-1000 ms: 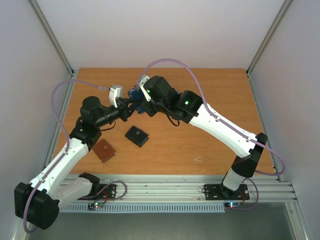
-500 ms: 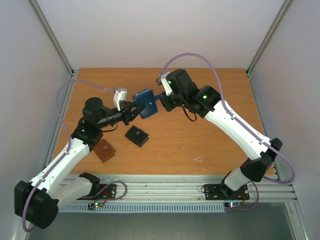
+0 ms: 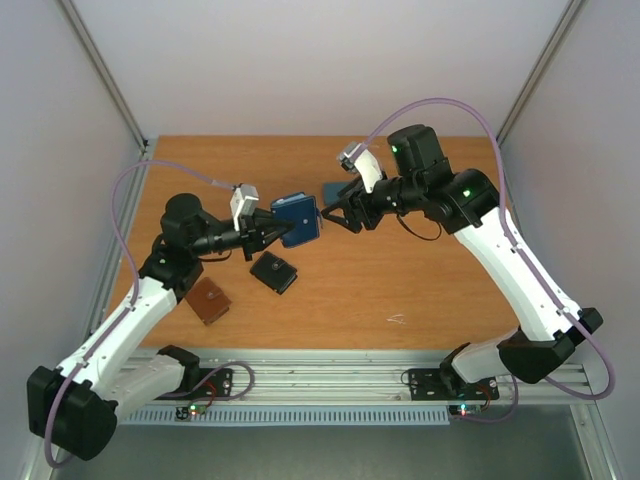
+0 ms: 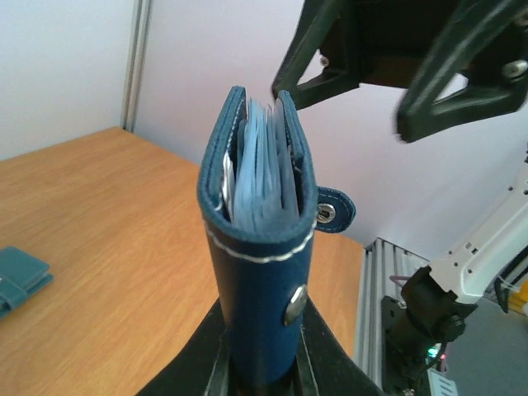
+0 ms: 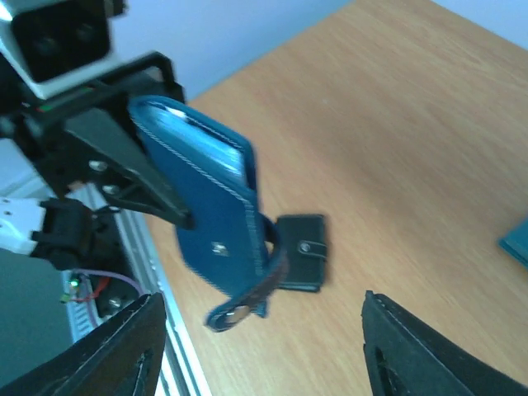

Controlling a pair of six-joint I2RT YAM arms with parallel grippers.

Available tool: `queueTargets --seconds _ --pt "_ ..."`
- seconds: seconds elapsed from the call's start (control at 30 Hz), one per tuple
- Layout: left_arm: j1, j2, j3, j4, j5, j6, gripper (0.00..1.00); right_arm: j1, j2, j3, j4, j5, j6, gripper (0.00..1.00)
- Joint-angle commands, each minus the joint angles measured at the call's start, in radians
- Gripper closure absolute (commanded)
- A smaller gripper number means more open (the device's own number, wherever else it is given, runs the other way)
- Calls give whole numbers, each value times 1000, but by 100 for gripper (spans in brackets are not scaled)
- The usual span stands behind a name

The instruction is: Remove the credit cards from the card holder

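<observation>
sitting between left jaws: card holder (image 4: 260, 289)

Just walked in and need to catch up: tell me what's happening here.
The left tool holds the navy card holder up off the table, its snap strap undone. The right tool hangs open right beside it, gripping nothing. A black wallet and a brown wallet lie on the table below. I see no card out yet.

Work cell, evenly lit.
Wooden table (image 3: 430, 285), white wall panels (image 3: 320, 70) on three sides, aluminium corner posts (image 3: 106, 72), metal rail (image 3: 330, 378) at near edge.
</observation>
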Motion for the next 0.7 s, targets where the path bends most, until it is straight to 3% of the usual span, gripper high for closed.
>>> queueTargets --seconds 0.0,0.07,0.1,0.17,0.27,0.33,0.53,0.67 --pt "2 -24 40 -2 -61 70 100 23 -3 38 43 -66 100 34" --pt "2 -25 35 28 -58 34 100 76 18 47 32 139 143 32" --pt "2 -25 31 65 -43 12 100 97 20 39 44 166 144 25" --pt "2 -25 27 96 -17 -42 100 109 7 -16 111 65 156 3" --pt "2 -29 21 123 6 -72 100 111 -1 -85 156 1 140 2" --pt "2 -33 16 153 45 -70 100 105 0 -105 142 31 113 5" --pt "2 -36 3 206 152 -84 100 17 -24 -142 142 -10 118 36" --pt "2 -35 5 216 180 -79 100 1 -44 -158 142 -40 97 38"
